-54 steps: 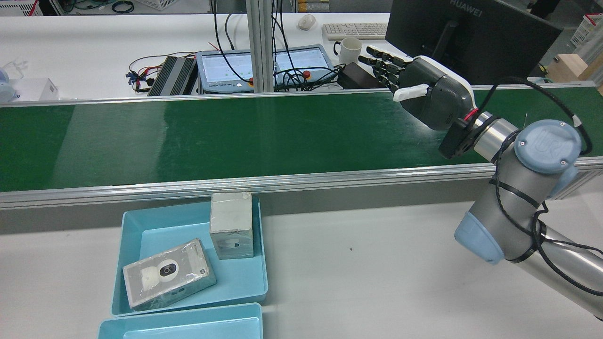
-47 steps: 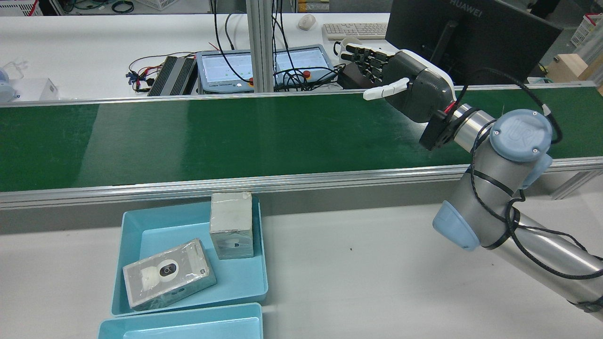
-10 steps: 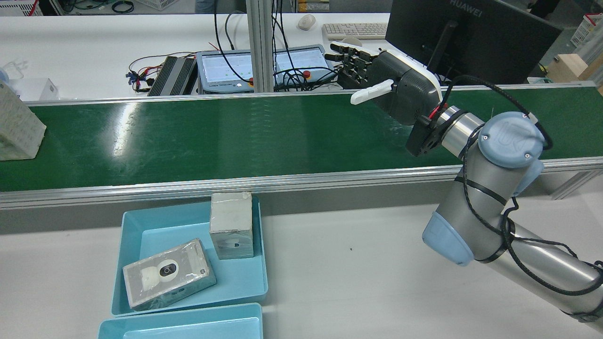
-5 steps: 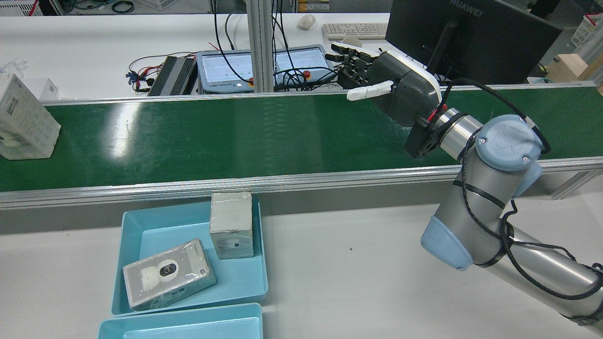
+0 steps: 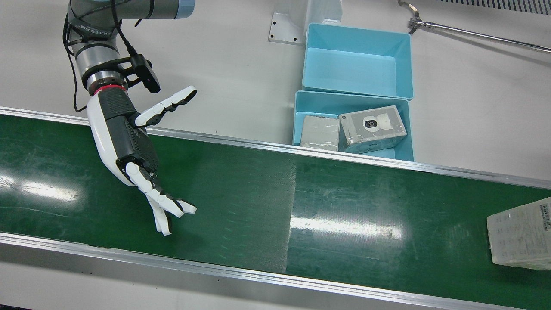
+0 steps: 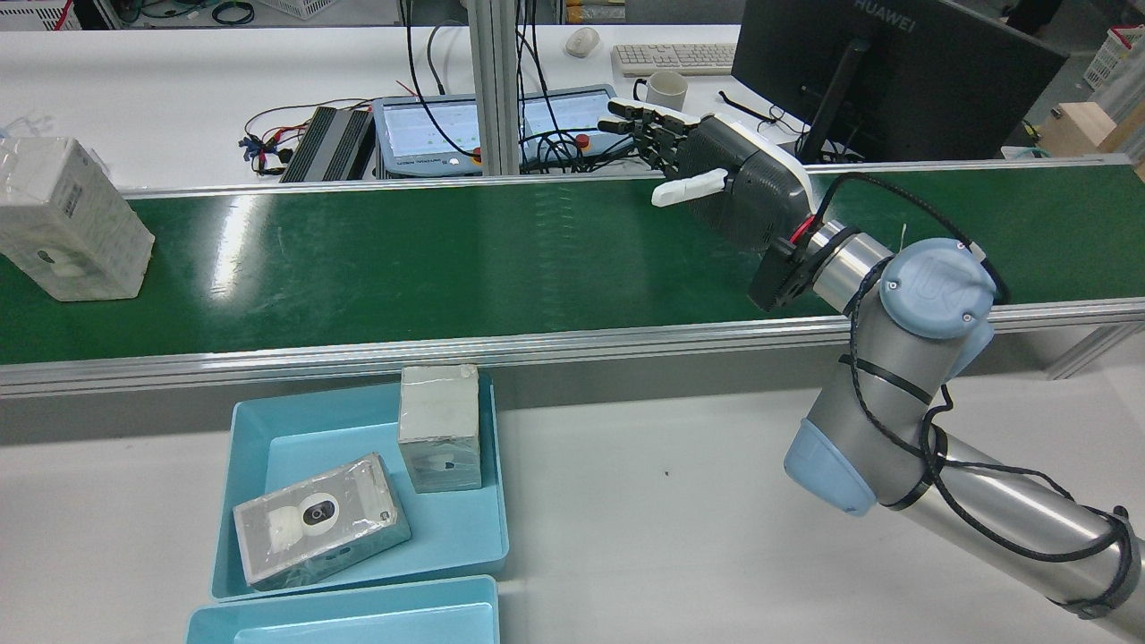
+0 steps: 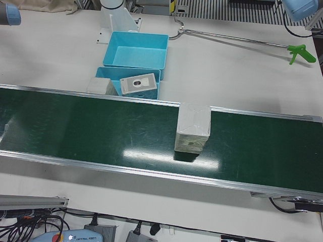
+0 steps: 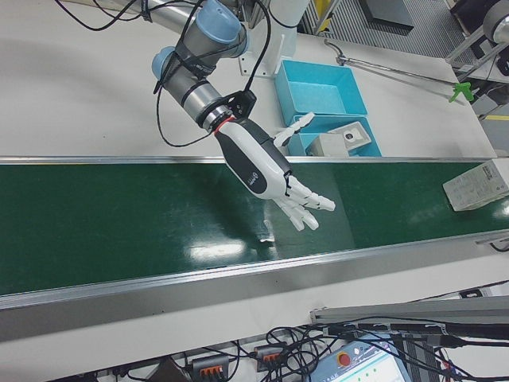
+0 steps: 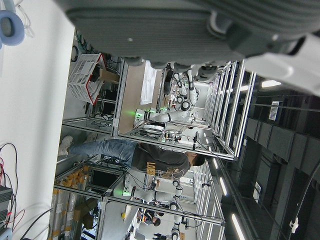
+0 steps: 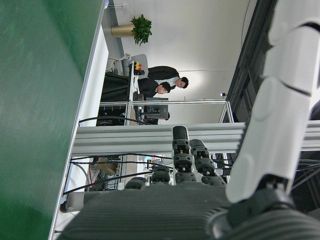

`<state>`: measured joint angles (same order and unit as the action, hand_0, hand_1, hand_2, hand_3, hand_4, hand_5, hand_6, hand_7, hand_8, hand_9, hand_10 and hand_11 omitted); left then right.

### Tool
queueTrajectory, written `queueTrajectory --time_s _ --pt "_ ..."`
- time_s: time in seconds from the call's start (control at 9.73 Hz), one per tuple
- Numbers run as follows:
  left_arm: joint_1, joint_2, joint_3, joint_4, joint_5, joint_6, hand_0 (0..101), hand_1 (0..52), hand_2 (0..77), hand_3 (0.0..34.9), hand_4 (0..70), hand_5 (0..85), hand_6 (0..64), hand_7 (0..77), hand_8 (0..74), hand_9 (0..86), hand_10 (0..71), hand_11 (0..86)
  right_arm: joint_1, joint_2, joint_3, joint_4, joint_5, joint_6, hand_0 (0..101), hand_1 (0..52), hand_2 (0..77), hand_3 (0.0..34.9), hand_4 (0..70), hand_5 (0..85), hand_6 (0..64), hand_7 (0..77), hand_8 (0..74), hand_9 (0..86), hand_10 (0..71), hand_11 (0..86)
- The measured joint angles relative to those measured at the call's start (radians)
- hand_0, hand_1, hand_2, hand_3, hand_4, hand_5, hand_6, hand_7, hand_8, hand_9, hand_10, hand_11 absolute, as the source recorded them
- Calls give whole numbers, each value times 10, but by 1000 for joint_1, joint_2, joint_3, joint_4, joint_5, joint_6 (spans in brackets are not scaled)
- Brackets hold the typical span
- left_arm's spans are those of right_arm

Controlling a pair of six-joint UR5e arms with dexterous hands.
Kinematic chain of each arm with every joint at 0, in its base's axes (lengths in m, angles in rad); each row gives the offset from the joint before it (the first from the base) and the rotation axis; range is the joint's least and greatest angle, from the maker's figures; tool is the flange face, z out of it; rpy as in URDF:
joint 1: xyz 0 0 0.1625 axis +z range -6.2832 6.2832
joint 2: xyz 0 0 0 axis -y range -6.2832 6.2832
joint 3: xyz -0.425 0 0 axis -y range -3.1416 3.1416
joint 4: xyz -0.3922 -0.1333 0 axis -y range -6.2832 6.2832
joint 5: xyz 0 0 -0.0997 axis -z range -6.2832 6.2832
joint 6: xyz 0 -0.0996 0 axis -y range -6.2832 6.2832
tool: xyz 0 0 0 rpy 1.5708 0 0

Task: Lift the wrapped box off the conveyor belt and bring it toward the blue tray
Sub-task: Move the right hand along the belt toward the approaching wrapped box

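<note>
Movement on the conveyor belt (image 6: 447, 259) is what we mark first: the wrapped box (image 6: 72, 228), only half in sight at the belt's far end a second ago, now stands fully on the green surface and has ridden further along toward the middle. Our right robot hand (image 6: 716, 174) has also shifted along the belt toward the box, and it hangs over the far rail with fingers (image 5: 165, 211) spread wide and the thumb held out, holding nothing. Box and hand are still well apart, with bare belt between them. The blue tray (image 6: 259, 429) sits on the table just beside the belt's near rail, already carrying two wrapped boxes, one upright against its belt-side wall. We judge that the pick is about to begin: the hand is posted downstream of the box and waiting for it to arrive. Of the left robot hand we see only part in its own camera, but it is spread.
</note>
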<state>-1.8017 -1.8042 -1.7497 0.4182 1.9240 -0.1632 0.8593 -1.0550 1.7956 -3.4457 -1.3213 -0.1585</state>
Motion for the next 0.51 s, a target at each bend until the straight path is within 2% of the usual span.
queueTrajectory --time_s 0.1,0.51 --pt "0 0 0 0 0 0 0 0 11 0 5 11 5 5 5 0 0 5 -5 2 -3 1 1 6 448 93 82 0 115 93 76 175 33 44 0 11" --pt "0 0 0 0 0 0 0 0 5 0 0 11 5 5 5 0 0 5 -10 3 -6 2 2 13 446 93 82 0 98 93 65 169 33 44 0 11"
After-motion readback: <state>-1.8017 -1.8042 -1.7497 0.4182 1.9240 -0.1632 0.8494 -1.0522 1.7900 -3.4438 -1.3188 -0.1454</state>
